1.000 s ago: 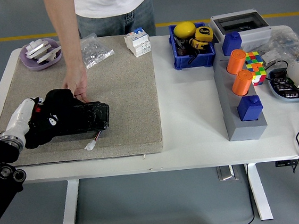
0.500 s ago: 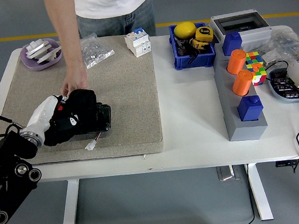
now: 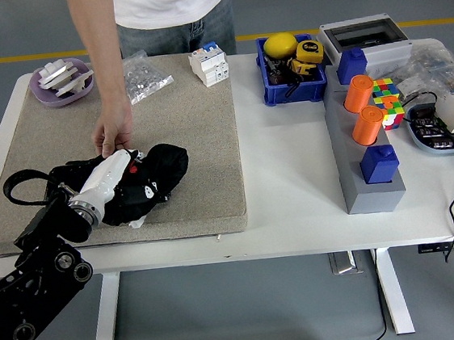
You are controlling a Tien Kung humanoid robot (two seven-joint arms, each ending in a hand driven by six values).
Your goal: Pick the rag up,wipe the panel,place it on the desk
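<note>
**rag mid-wipe, panel buried under it**

your left hand [image 3: 135, 184] is pressed down onto the black rag [image 3: 158, 173], which bulges out past the fingertips toward the mat's middle. the hand's fingers are sunk in the cloth, so you cannot tell from here whether they grip it or only lie flat on it. the panel [image 3: 65, 172] shows only as a dark edge just behind the wrist and a small corner under the rag's near right edge, with a small white connector [image 3: 137, 222] poking out beneath the hand on the near side. all of this sits on the beige mat [image 3: 199, 132]. your right hand is out of view.

a person's hand [image 3: 114, 135] rests on the mat just beyond your hand, fingertips close to the rag's far edge and apparently steadying the panel.

what could go wrong, as a judgement:
- a wider stroke away from you could brush the person's fingers, they are that near.
- the rag is bunched ahead of the hand; it may roll instead of wiping, and slip free if the hold is loose.
- the connector's lead could snag in the cloth and drag the panel along.
- pushing hard could skid the panel toward the mat's near edge.

the rag is not yet set down on the desk.
</note>
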